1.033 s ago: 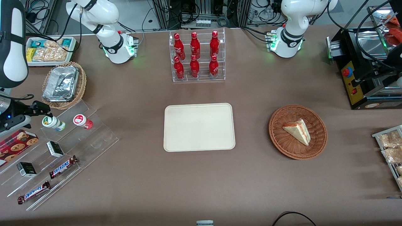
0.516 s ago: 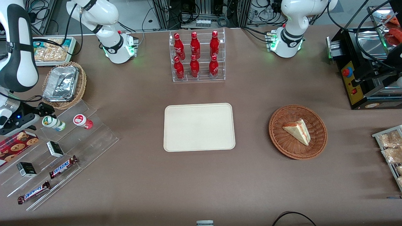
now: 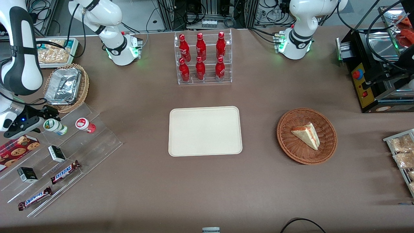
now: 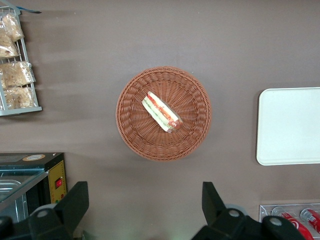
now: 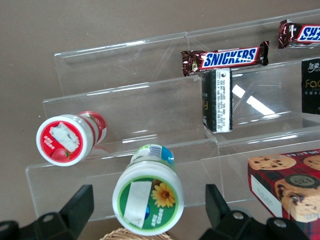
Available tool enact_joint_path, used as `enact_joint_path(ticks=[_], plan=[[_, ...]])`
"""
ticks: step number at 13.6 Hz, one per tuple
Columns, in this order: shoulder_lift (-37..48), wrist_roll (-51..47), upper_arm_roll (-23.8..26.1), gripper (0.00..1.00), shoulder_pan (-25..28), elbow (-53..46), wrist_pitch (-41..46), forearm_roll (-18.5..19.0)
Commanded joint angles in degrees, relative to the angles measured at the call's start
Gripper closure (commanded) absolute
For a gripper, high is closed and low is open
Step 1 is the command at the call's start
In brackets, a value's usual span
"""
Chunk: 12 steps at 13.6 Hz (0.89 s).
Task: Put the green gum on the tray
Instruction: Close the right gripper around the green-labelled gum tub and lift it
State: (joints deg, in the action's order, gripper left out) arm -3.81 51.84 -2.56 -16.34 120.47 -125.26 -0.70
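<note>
Table [image 3: 258, 194]: brown surface, items spread edge to edge.

Tray [image 3: 205, 131]: cream, rectangular, flat at the table's centre. Nothing lies on it. It also shows in the left wrist view [image 4: 290, 125].

Clear stepped display stand [image 3: 81, 142]: sits at the working arm's end of the table, toward the front corner. It carries, by step, the green gum, the red-lidded tub with small dark boxes [image 3: 56, 153], and two Snickers bars [image 3: 65, 171]. A red cookie box [image 3: 16, 147] lies on the stand's top step beside the green gum.

Bottle rack [image 3: 203, 58]: clear, near the table's back edge at mid-length, holding six red bottles upright.

Wicker basket with a sandwich wedge [image 3: 306, 136]: toward the parked arm's end, well apart from the tray.

Wicker basket of foil containers [image 3: 65, 87]: near the working arm's end, farther from the front camera than the stand.

Gripper [image 3: 43, 121]: positioned at the stand's top step. In the right wrist view [image 5: 149, 207] both fingers stand wide apart, one on each side of the green gum, neither visibly touching it. It has hold of nothing.

Green gum [image 3: 55, 127]: on the stand's top step, tilted, lid [image 5: 146, 204] facing the wrist camera. Well apart from the tray.

Red-lidded tub [image 3: 85, 125]: one step lower, just beside the green gum, on its tray side.
</note>
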Motion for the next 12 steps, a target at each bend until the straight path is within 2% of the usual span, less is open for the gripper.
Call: enact_joint_path(ticks=[1, 5, 7, 8, 10, 11, 12], plan=[[1.26, 0.55, 0.36, 0.01, -0.8, 1.78, -1.39, 0.52], [1.35, 0.55, 0.36, 0.04, -0.8, 2.4, -1.83, 0.52], [1.35, 0.63, 0.36, 0.13, -0.8, 2.75, -1.83, 0.52], [1.35, 0.89, 0.36, 0.28, -0.8, 2.75, -1.83, 0.52], [1.35, 1.16, 0.36, 0.82, -0.8, 2.75, -1.74, 0.52], [1.27, 1.16, 0.36, 1.0, -0.8, 2.66, -1.65, 0.52], [1.27, 1.07, 0.36, 1.0, -0.71, 2.49, -1.39, 0.52]])
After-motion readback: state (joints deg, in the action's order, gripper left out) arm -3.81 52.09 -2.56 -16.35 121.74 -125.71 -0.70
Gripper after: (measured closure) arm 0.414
